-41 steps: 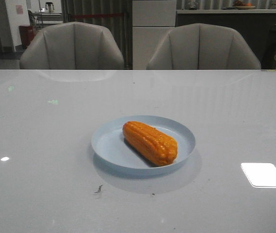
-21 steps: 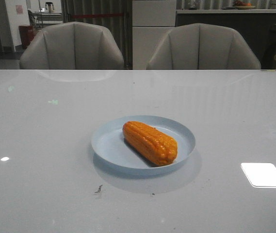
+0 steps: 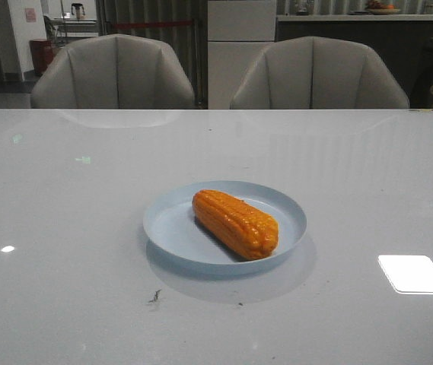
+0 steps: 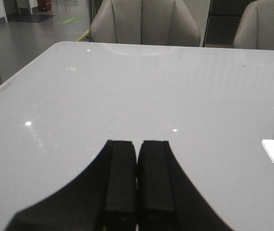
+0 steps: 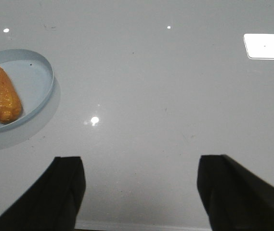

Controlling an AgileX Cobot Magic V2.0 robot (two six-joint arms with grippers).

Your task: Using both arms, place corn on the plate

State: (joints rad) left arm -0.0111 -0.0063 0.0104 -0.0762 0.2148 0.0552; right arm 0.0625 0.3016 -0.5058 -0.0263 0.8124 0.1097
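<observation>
The left gripper is hanging over the bare white table with its fingers pressed together, empty. The right gripper is hovering spread wide, holding nothing. Farther out, the corn is lying diagonally on the pale blue plate. Beyond, two grey chairs are standing.

A glossy white table mirrors a bright square of light. Two grey padded chairs stand side by side behind it. A small dark smudge marks its near surface.
</observation>
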